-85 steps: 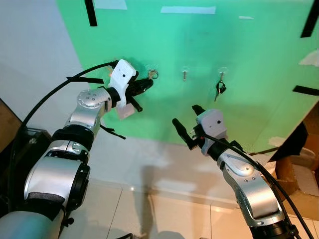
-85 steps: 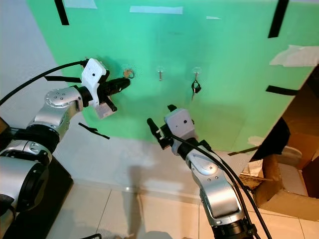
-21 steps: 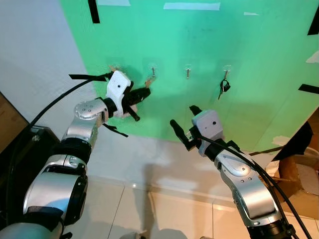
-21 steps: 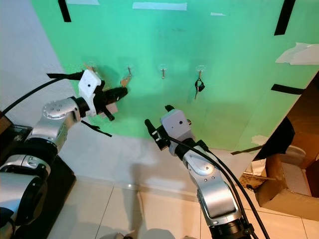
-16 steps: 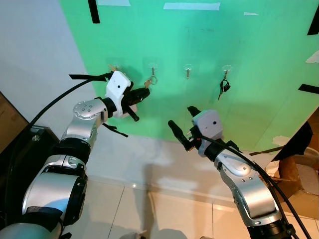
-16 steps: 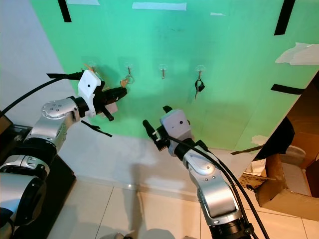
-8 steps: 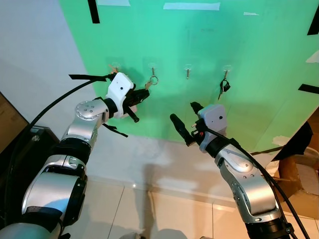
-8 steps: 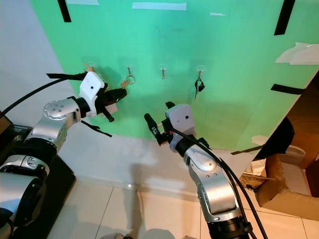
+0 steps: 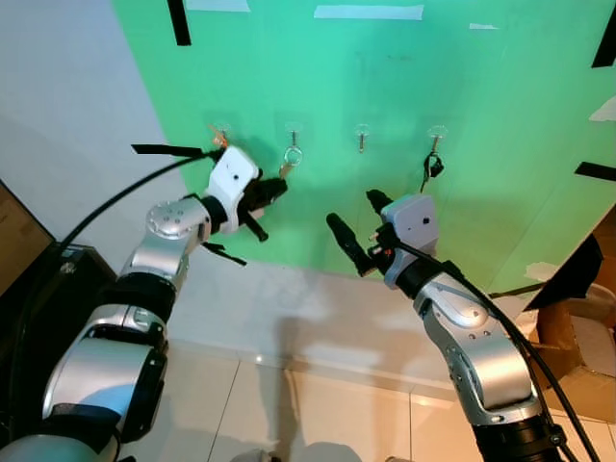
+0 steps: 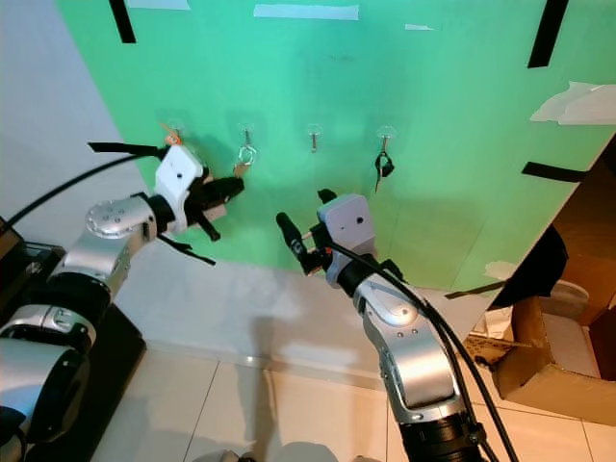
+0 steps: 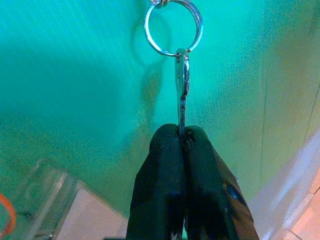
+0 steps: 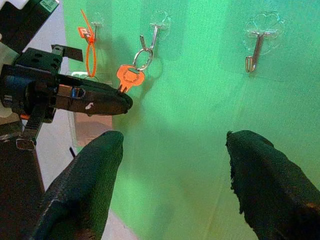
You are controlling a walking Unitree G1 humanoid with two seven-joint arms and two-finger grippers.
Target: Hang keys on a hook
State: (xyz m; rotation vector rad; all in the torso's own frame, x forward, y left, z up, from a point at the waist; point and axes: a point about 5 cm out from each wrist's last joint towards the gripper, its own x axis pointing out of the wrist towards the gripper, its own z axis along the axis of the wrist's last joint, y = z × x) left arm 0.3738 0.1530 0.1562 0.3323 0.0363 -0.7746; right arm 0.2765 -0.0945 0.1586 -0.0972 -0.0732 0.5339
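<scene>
Since 1.3 s ago the key ring (image 11: 173,26) has stayed on the hook (image 12: 150,36); the left gripper (image 9: 272,190) sits just below it. Its fingers (image 11: 165,170) are pressed together on the blade of the orange key (image 12: 129,77), which hangs from the ring against the green board (image 9: 500,115). Right gripper (image 9: 358,226) hovers mid-air off the board, fingers spread, holding nothing.

Shiny metal key ring (image 11: 173,27), matt green board (image 9: 500,115), glossy floor tiles (image 9: 318,414)
</scene>
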